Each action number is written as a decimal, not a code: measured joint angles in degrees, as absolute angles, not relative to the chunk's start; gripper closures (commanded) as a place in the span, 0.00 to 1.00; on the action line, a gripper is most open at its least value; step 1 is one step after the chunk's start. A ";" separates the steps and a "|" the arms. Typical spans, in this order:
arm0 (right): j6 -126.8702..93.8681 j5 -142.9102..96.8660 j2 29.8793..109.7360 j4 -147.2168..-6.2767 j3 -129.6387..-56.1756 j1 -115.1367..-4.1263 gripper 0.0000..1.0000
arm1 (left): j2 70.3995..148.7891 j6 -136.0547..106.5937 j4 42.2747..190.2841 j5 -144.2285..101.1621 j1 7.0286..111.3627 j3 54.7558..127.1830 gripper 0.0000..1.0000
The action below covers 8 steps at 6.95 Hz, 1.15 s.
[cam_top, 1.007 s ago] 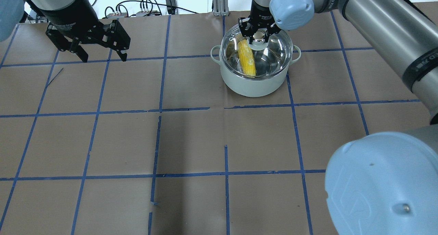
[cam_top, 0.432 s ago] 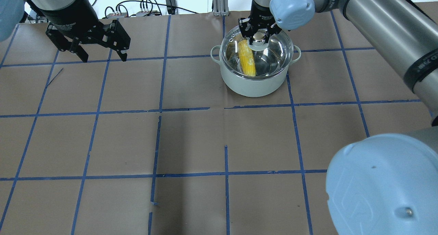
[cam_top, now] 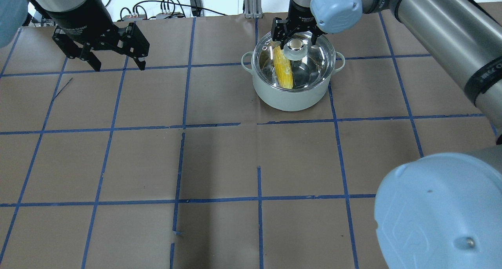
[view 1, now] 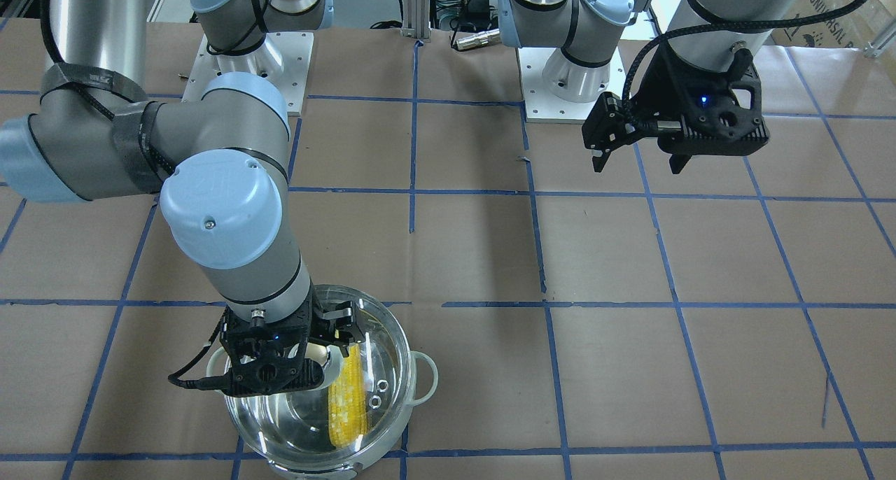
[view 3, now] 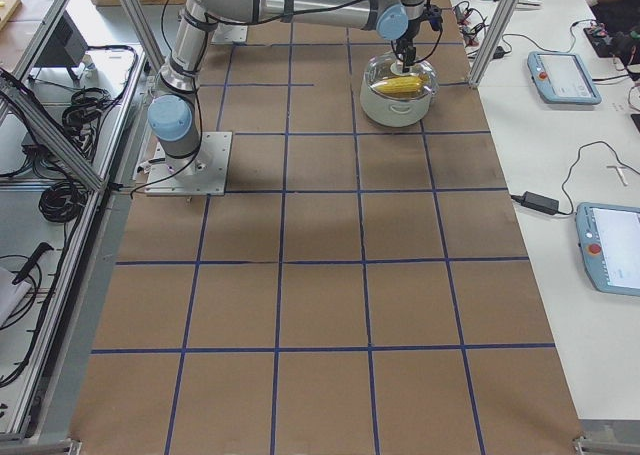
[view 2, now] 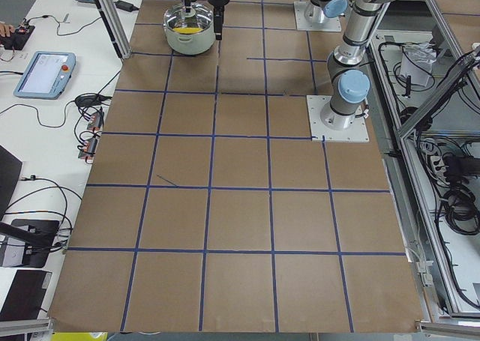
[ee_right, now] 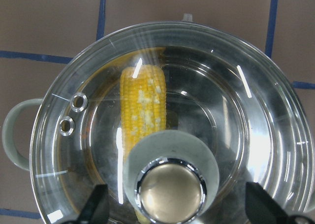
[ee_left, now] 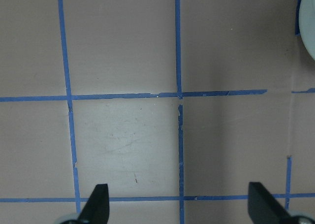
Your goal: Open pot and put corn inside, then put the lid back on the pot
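Note:
The pot (cam_top: 290, 98) stands at the table's far middle-right. The corn (cam_top: 283, 67) lies inside it. The glass lid (cam_top: 315, 65) sits on the pot's rim, with its knob (cam_top: 295, 46) free. My right gripper (cam_top: 295, 37) is open just above the knob, a finger on either side and touching nothing. In the right wrist view the knob (ee_right: 171, 184) is between the spread fingertips (ee_right: 96, 207), with the corn (ee_right: 142, 106) under the lid (ee_right: 256, 115). My left gripper (cam_top: 119, 66) is open and empty above bare table at the far left.
Brown paper with a blue tape grid (cam_top: 259, 200) covers the table. Cables (cam_top: 168, 6) and a metal post (cam_top: 251, 2) line the far edge. The arms' base plates (view 1: 560, 81) sit on the robot's side. The pot's edge shows in the left wrist view (ee_left: 309, 22).
My right gripper has opened wider and is still just above the lid's knob. The lid has settled slightly lower on the pot. The left arm has not moved.

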State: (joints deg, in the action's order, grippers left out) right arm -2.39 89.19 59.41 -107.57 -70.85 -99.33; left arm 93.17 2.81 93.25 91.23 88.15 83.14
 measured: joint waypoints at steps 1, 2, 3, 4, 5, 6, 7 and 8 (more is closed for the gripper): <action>-2.26 89.15 59.41 -107.71 -70.75 -99.24 0.00 | 93.16 2.80 93.25 91.23 88.15 83.14 0.00; -2.22 89.13 59.58 -107.89 -70.61 -99.16 0.00 | 93.16 2.76 93.25 91.23 88.15 83.17 0.00; -2.18 89.14 60.45 -107.85 -70.73 -99.05 0.00 | 93.16 2.73 93.25 91.23 88.18 83.20 0.00; -1.98 89.20 62.87 -106.97 -71.70 -98.59 0.00 | 93.16 2.73 93.25 91.23 88.21 83.22 0.00; -1.50 89.24 66.61 -105.32 -73.85 -97.20 0.00 | 93.16 2.73 93.25 91.23 88.22 83.22 0.00; -0.60 89.21 71.56 -103.89 -77.53 -94.80 0.00 | 93.16 2.72 93.25 91.23 88.23 83.23 0.00; 0.53 88.94 76.98 -103.10 -82.64 -92.10 0.00 | 93.16 2.72 93.25 91.23 88.24 83.23 0.00; 1.15 88.37 82.10 -102.75 -87.89 -90.21 0.00 | 93.16 2.73 93.25 91.23 88.24 83.23 0.00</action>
State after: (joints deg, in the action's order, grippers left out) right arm 1.15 88.37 82.10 -102.75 -87.89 -90.21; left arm 93.16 2.73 93.25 91.23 88.24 83.23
